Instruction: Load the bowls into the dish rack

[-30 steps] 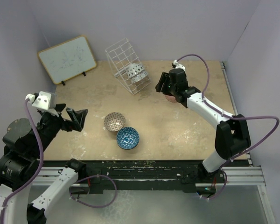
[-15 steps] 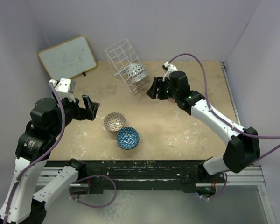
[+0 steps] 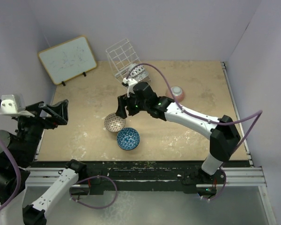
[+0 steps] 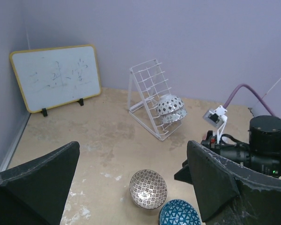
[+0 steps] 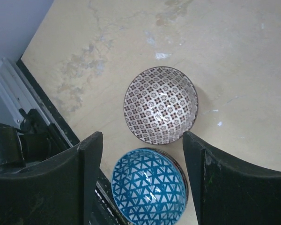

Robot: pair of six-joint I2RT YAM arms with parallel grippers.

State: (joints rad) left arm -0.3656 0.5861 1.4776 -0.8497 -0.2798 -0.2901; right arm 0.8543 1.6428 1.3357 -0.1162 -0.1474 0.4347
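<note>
Table (image 3: 181, 133): tan top, scuffed, enclosed by lilac walls.

Whiteboard (image 3: 67, 58): propped at the far left; not part of the job.

Dish rack (image 3: 124, 58): stands at the far centre, its angled frame leaning back. Grey-and-white bowls (image 4: 171, 108) sit in its lower part (two, nested, as far as the left wrist view shows).

Left gripper (image 4: 133, 145): raised over the near left edge, jaws spread as wide as they go, nothing between them. It is well apart from every bowl.

Right gripper (image 5: 143, 136): reached across to the centre of the table, pointing obliquely down to the left, jaws parted and empty. It hangs above the brown-patterned bowl (image 3: 114, 122), one finger to each side of it in the wrist view, with no contact apparent.

Loose bowls: the brown-patterned bowl lies upright at near centre, the blue bowl (image 3: 128, 138) just beside it on the near side, rims touching or nearly so. A pink bowl (image 3: 176, 92) lies on the table right of the rack.

Step in hand, by my assessment: approach to pick up the brown-patterned bowl. The next move calls for lowering onto its rim away from the blue neighbour, then closing.
</note>
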